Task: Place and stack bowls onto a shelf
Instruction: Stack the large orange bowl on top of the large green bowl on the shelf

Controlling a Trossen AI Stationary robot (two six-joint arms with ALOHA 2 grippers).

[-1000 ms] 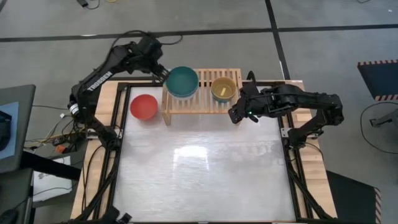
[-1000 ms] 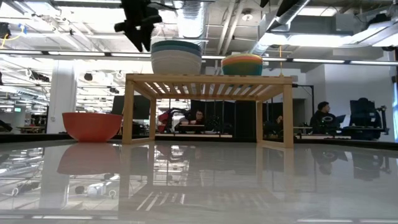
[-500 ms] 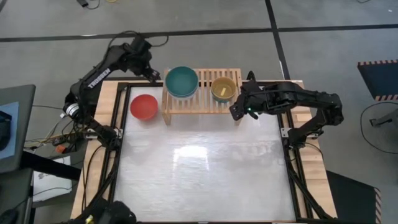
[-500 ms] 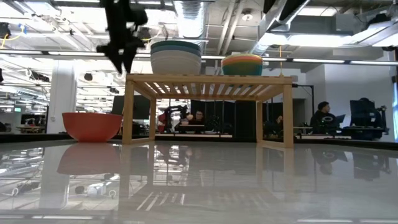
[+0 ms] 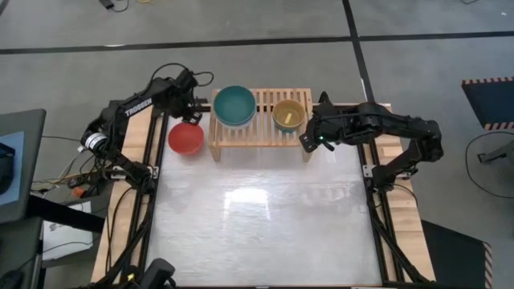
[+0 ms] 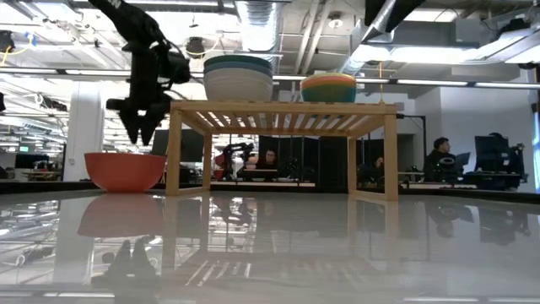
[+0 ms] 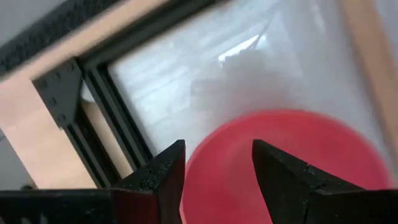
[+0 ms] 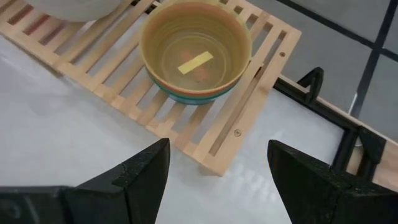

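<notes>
- Left claw [image 5: 189, 118] hung open and empty right above the red bowl [image 5: 185, 138], at the shelf's [image 5: 261, 133] 9 o'clock.
- Right claw [image 5: 307, 143] sat wide open, empty, at the shelf's 3 o'clock.

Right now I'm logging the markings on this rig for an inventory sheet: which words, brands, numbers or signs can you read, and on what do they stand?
"TROSSEN": white letters along the left arm, read in the high view.
Yellow strip inside the yellow bowl: blank, no writing shows.
Red bowl, shelf, right arm: no text seen.
Room behind the table: no readable signs.
</notes>
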